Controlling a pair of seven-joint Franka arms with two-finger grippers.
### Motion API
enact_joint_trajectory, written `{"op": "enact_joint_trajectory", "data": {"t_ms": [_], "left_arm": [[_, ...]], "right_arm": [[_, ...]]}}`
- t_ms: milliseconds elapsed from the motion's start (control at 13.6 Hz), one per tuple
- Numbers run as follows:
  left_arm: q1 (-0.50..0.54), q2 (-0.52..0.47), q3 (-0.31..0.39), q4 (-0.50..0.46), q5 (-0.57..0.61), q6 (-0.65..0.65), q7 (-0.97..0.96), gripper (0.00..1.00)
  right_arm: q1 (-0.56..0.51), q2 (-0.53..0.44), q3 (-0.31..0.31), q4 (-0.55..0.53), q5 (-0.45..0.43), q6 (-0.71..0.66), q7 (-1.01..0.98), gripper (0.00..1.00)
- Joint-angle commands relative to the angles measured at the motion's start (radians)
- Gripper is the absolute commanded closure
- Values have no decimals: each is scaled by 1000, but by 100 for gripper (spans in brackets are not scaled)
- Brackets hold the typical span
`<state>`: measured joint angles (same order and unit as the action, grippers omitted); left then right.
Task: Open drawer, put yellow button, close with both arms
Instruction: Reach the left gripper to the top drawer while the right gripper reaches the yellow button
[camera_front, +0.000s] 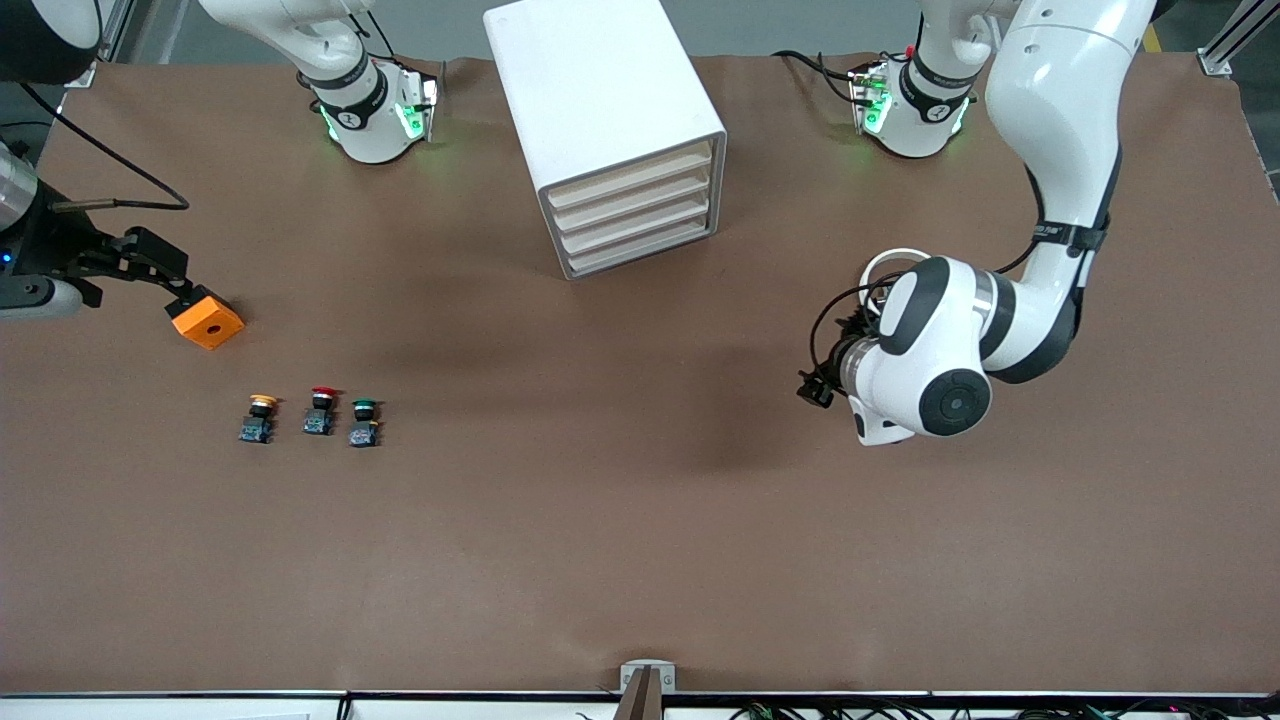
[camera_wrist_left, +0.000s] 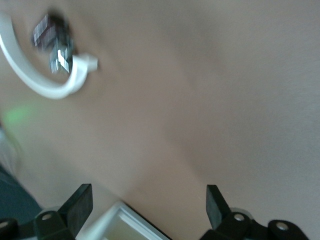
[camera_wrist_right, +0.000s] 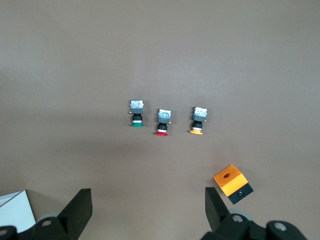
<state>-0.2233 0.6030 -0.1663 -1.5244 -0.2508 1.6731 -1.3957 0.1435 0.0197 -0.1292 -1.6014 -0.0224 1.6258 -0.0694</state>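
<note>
Brown table (camera_front: 640, 520); only wrist views show spread pincers.

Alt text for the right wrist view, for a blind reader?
Three small push-buttons stand in a row on the brown table: the green button, the red button, the yellow button. An orange block lies nearby; the open right pincer frames the edge.

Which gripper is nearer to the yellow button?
Right. The right gripper hangs open above the table with the yellow button in its wrist view. The left gripper, also open, is over the table toward the left arm's end, away from the button.
</note>
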Motion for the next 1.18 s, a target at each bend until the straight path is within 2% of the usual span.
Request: {"op": "enact_joint_trajectory", "data": {"t_ms": [0,147,295,590,737,885,959,1106], "left_arm": [[-63,44,1,27,-61,-18,-184,0],[-112,72,1,26,-90,-36,-311,0],[-148,104,1,27,-200,-41,-499,0],[-186,118,1,26,-390,-56,-690,0],[-218,113,1,29,-456,-146,-739,2],[-232,112,-1,38,-507,-203,-808,12],[-238,113,-1,52,-536,-245,-830,13],[-258,116,1,52,-556,-309,-848,14]], "right_arm": [[-15,20,-3,14,-16,-6,-9,0],[-9,74,-1,15,-2,12,5,0],[5,130,0,9,-4,95,6,0],[48,281,2,1,-2,229,29,0],[65,344,2,-2,-1,290,88,0],[65,413,3,-32,21,403,91,0],[62,442,3,-63,50,475,89,0],[65,459,3,-115,55,569,91,0]]}}
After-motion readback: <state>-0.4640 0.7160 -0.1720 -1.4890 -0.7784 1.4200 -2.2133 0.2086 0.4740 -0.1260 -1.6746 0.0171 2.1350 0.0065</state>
